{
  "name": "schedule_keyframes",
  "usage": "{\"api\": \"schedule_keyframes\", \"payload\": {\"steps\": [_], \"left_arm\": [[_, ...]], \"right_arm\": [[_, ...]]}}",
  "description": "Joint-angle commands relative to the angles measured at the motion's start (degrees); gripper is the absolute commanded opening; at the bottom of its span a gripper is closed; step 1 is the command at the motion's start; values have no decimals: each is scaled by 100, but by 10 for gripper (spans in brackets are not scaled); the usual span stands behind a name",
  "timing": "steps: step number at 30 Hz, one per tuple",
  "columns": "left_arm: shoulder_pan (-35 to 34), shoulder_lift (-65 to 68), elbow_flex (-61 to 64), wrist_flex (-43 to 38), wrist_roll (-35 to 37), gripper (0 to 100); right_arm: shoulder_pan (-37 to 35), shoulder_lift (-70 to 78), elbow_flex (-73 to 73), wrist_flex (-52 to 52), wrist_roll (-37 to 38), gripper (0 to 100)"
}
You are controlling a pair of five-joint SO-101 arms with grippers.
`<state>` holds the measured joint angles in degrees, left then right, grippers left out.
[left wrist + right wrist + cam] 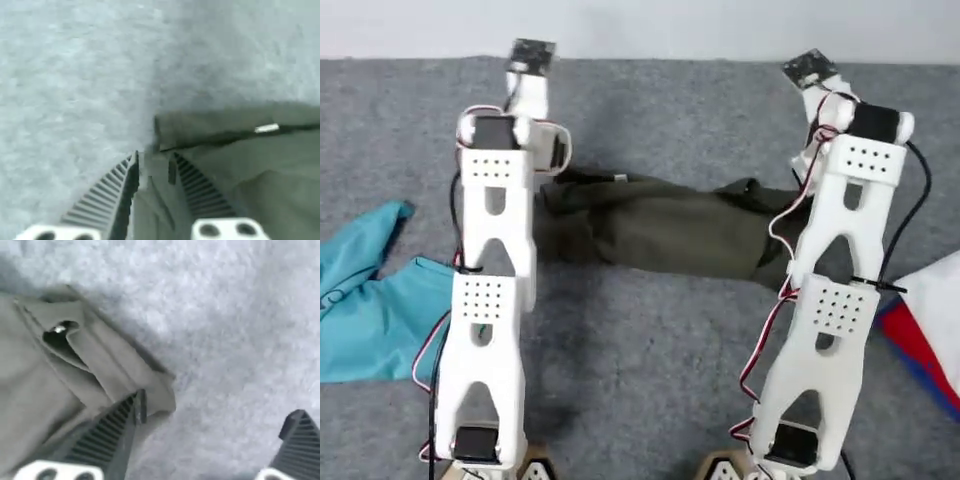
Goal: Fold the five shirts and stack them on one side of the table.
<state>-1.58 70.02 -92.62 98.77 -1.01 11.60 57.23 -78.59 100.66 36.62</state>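
An olive-green shirt (pixel 670 230) lies crumpled across the grey felt table, stretched between my two arms. My left gripper (pixel 152 162) is at the shirt's left end, part open above the edge of the olive shirt (pixel 240 170). My right gripper (pixel 217 412) stands open at the shirt's right end. One of its fingers (pixel 120 430) is above the edge of the olive shirt (pixel 45 385), and the other finger (pixel 300 430) is over bare felt.
A teal shirt (pixel 370 300) lies bunched at the left edge. A white shirt with red and blue parts (pixel 925 320) lies at the right edge. Bare grey felt (pixel 650 380) spreads between the arm bases and along the far side.
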Motion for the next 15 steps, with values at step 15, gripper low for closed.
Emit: {"api": "schedule_keyframes", "payload": {"steps": [15], "left_arm": [[-123,-4281,6703,193,-1152,105]], "right_arm": [[251,-4259,6453,233,976,417]]}}
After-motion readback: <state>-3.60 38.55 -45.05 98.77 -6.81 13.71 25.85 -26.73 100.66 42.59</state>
